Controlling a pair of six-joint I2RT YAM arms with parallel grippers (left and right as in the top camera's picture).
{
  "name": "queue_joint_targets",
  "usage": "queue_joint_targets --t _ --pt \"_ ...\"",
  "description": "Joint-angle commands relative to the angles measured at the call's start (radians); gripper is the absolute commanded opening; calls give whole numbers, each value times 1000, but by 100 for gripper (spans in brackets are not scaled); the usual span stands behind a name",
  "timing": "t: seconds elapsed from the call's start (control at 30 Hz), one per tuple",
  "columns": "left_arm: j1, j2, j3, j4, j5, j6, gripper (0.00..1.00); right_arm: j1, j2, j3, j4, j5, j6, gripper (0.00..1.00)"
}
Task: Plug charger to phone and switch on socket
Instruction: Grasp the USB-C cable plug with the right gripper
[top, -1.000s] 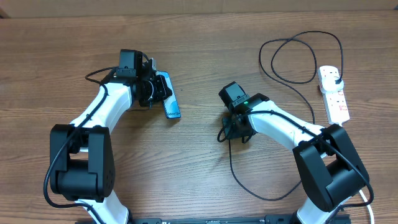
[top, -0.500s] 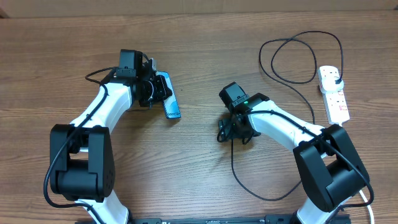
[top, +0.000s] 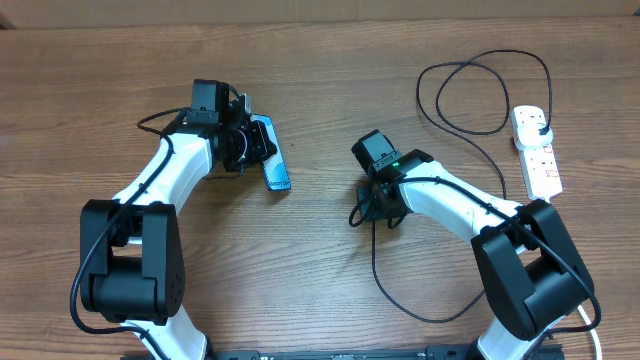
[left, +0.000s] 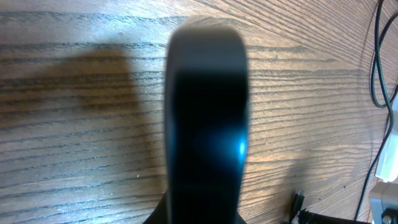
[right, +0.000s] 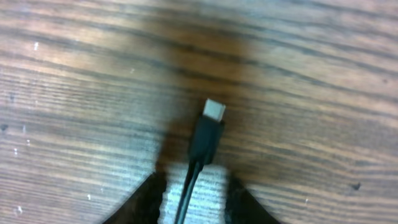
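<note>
My left gripper (top: 256, 148) is shut on the phone (top: 273, 163), whose blue screen shows in the overhead view. In the left wrist view the phone (left: 205, 118) fills the middle as a dark slab. My right gripper (top: 374, 211) hovers low over the charger (top: 377, 262) near its tip. In the right wrist view the charger's connector tip (right: 214, 111) lies on the wood ahead of my right gripper (right: 194, 182), and the cable runs back between the fingers (right: 151, 198) with wood showing on both sides. The charger's plug (top: 541, 128) sits in the socket (top: 540, 160).
The charger's cable loops (top: 470, 95) across the table's back right and curves near the front edge (top: 420, 310). The socket lies at the far right. Bare wooden table (top: 320, 80) lies between the arms.
The right gripper's jaws have narrowed round the cable. The left arm and the phone have not moved.
</note>
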Motion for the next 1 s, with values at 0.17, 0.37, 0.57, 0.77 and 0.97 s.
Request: queue_joint_targets --t 0.17,0.37,0.57,0.77,0.97 --pt "-2 -31 -1 4 13 -10 4 -6 7 6 18 9 4 24" --pt "-2 -31 -1 4 13 -10 4 -6 7 6 24 -6 3 22" --pt "-2 -31 -1 4 13 -11 4 -6 7 6 32 -24 3 11" --pt "-2 -31 -1 8 31 -1 4 -6 7 7 11 -45 -23 4" --pt "-2 -31 -1 21 101 45 4 -6 7 7 2 -54 -26 14"
